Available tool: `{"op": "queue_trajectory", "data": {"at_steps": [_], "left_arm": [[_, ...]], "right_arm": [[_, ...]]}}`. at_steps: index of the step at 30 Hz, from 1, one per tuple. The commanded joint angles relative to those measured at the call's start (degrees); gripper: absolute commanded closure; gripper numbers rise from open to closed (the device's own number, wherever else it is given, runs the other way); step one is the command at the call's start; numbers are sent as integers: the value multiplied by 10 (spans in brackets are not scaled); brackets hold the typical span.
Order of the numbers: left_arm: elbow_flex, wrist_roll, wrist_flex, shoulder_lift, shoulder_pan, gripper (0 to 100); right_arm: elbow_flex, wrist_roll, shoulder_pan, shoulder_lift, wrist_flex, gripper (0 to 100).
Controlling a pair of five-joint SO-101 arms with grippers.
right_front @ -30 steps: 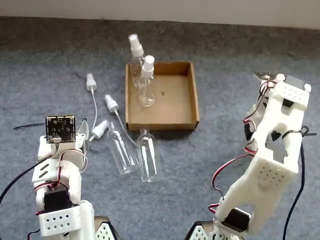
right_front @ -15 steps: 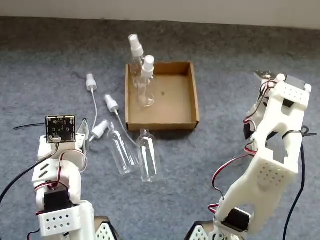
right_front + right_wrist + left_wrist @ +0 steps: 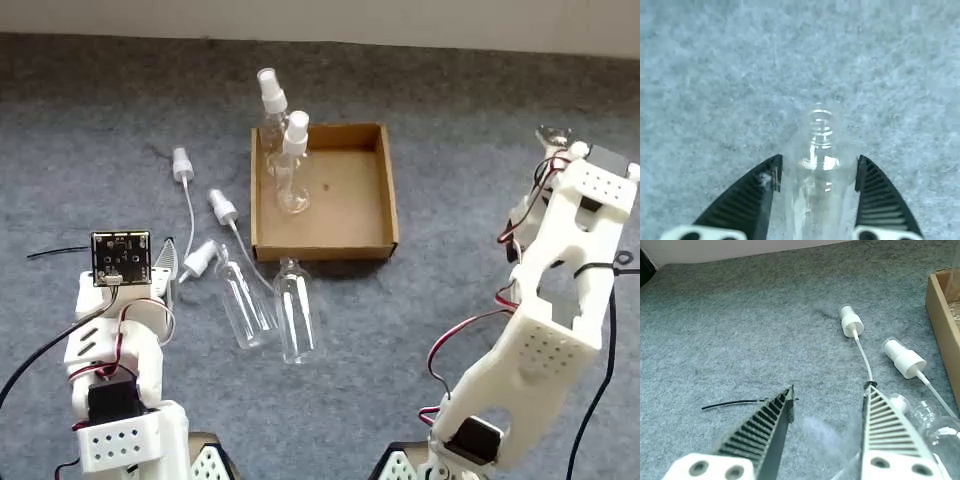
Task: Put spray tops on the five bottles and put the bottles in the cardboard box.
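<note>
Your right gripper (image 3: 819, 159) is closing on a bottle (image 3: 819, 142), whose open neck sticks out past the fingertips. Your left gripper (image 3: 829, 387) has its jaws apart over the carpet (image 3: 740, 315). Seen from above, two tops (image 3: 851, 320) lie beyond it at twelve to one o'clock, and the box (image 3: 262, 215) sits at two o'clock.

I get soft, even light over the grey carpet (image 3: 120, 120), bright enough everywhere. Shadows are faint: one thin dark strip lies along the near wall of the cardboard box (image 3: 322, 246). Small white glints sit on the clear bottle (image 3: 819, 165).
</note>
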Motion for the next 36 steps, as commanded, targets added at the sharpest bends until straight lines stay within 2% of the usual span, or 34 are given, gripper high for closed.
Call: {"op": "queue_trajectory", "data": {"at_steps": [1,7,17,25,36], "left_arm": [[-1,3,-11,-6,-3,790],[-1,3,-10,-6,-3,790],[-1,3,-10,-6,-3,790],[-1,3,-10,-6,-3,790],[-1,3,-10,-6,-3,790]], "right_arm": [[-35,-6,5,-7,22,816],[-29,24,2,-7,23,738],[-29,23,2,-3,24,738],[-36,22,-8,69,27,738],[-36,21,-13,33,22,738]]}}
